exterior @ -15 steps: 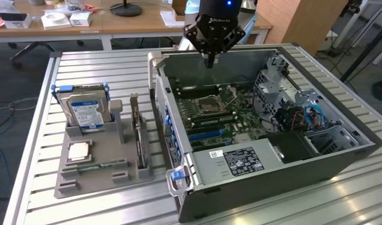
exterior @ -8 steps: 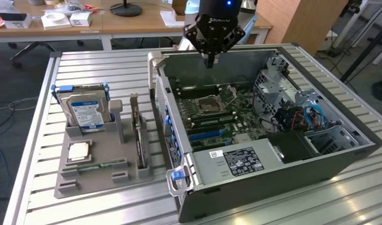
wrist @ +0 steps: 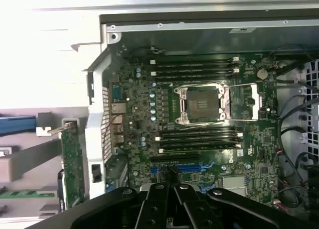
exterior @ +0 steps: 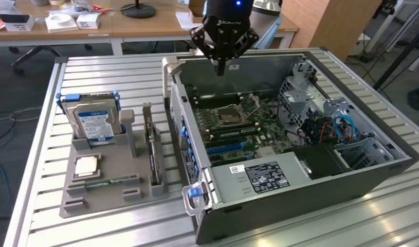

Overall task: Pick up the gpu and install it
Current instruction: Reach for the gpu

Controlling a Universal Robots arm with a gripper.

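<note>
Nothing of the task is done yet, as far as you can see. The gpu [exterior: 153, 157] stands on edge in the grey holder [exterior: 103, 198] just outside the case [exterior: 374, 170], on the exterior view's left of it, and nothing touches it. In the wrist view the gpu [wrist: 73, 164] shows as a green card with a metal bracket, parallel to the case wall and just beside it.

Your gripper [exterior: 221, 66] hangs above the far end of the case, over the board and well apart from the gpu. Its jaws are closed and hold nothing. In the wrist view the gripper [wrist: 172, 186] sits over the lower part of the motherboard [wrist: 144, 119], near the blue slots [wrist: 192, 167]. So the whole job is left: the pick-up, the carry into the case and the seating.

Around the case, the holder also carries a hard drive [exterior: 94, 123] upright at its far end, a CPU [exterior: 86, 165] lying flat, and a RAM stick [exterior: 113, 181] near the gpu's foot. Both sit close to the card, so I judge a grasp there needs care.

Inside the case, the CPU socket [exterior: 231, 114] stands open with empty memory slots either side. The power supply [exterior: 260, 177] fills the near end, and loose cables [exterior: 340, 128] hang by the drive cage on the exterior view's right. The case wall [exterior: 175, 123] rises between the gpu and the board, and I judge that the card has to clear it.
</note>
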